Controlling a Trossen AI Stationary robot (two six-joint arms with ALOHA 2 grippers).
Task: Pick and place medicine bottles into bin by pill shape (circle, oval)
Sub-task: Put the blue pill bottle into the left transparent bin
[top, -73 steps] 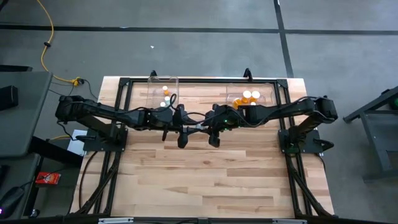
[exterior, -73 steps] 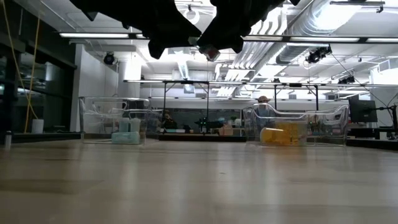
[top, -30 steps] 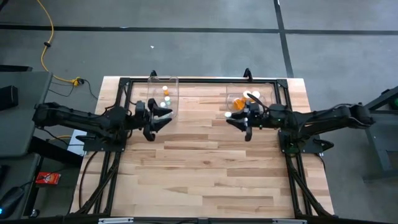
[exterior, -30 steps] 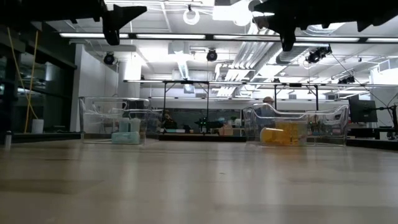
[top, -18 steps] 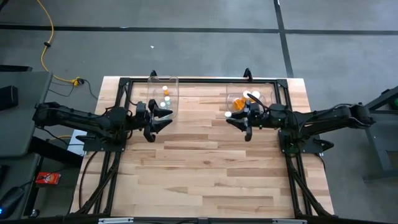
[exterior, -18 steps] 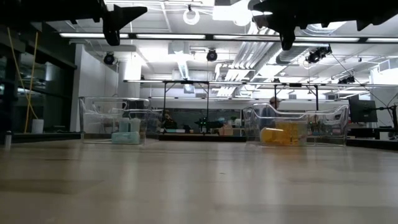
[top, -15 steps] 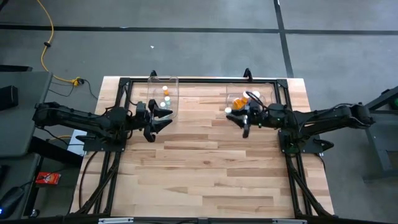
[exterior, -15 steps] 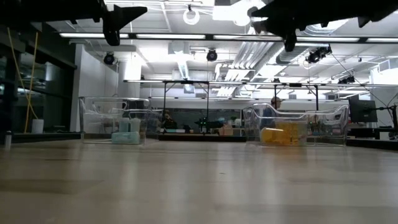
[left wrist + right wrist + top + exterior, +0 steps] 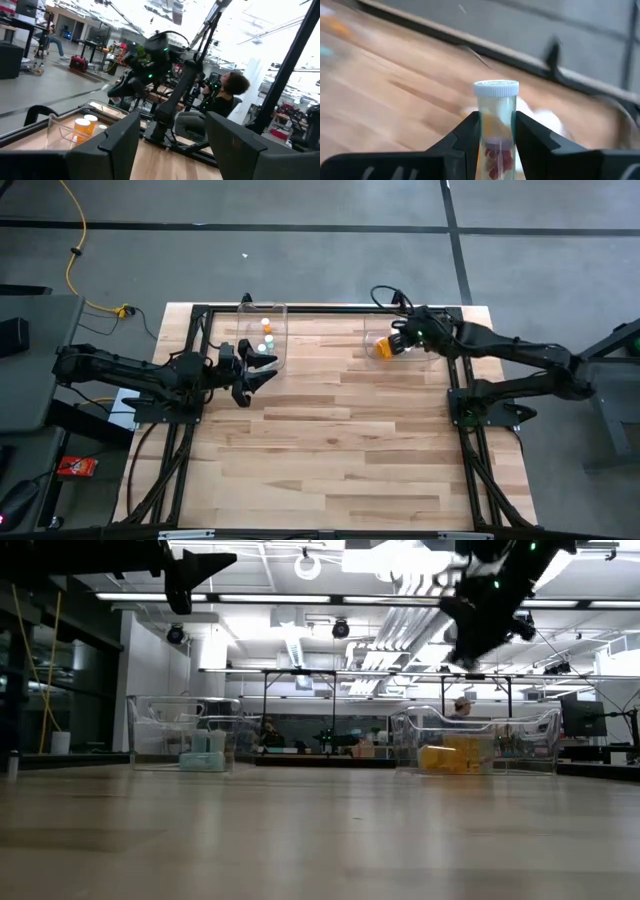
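My right gripper (image 9: 398, 342) is above the clear right bin (image 9: 372, 335) at the table's far side, shut on a small clear bottle with a white cap (image 9: 496, 125). It also shows high in the low view (image 9: 472, 625). Amber bottles (image 9: 383, 350) lie in that bin. My left gripper (image 9: 262, 370) is open and empty beside the clear left bin (image 9: 262, 315), which holds a few white-capped bottles (image 9: 265, 328). Its fingers stand wide apart in the left wrist view (image 9: 172, 150). My right gripper pinches the clear bottle's body (image 9: 496, 142) between its two fingers, one on each side, below the white cap (image 9: 496, 88). The bottle lies along the fingers, with its cap end sticking out past the fingertips. It is lifted clear, above the right bin.
Both bins stand near the table's far edge, in the low view at left (image 9: 185, 735) and right (image 9: 475, 745). A black frame rail (image 9: 320, 308) runs along the far edge. The bare wood table (image 9: 330, 460) stretches toward the near edge. A person (image 9: 225, 97) sits beyond the table.
My right gripper has swung toward the table's far edge and turned, carrying the bottle from beside the right bin's near left corner to above the bin. It has stayed shut on the bottle.
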